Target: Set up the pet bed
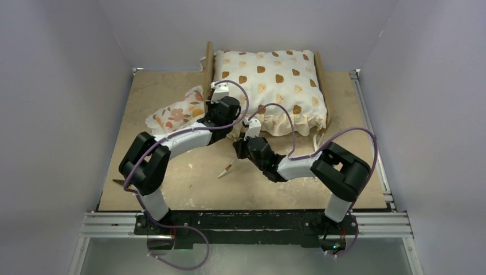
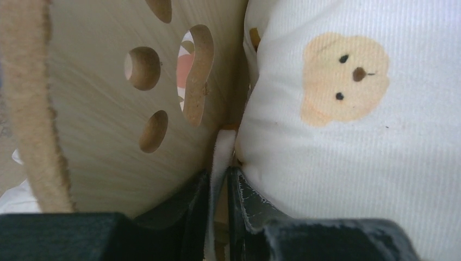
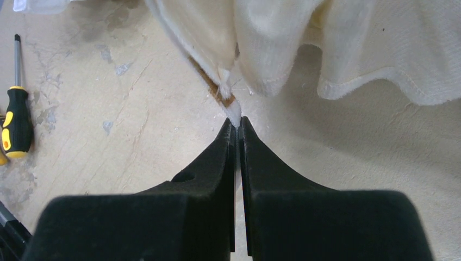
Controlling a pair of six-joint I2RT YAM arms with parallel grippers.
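From up top I count one small light-wood pet bed with a rounded headboard, sitting at twelve o'clock on the tan table. One cream bear-print ruffled cushion lies on it, covering the base between the two end boards. One small floral ruffled pillow lies on the table at about ten o'clock, just beside the headboard. One black-and-yellow-handled screwdriver lies near the table's front left, at nine o'clock in my right wrist view. My left gripper is partly open around a thin white strip of the cushion's edge, wedged between headboard and cushion. Four holes of the paw cut-out show at ten o'clock in that view. My right gripper is pinched tight on a thin white tie strap of the cushion.
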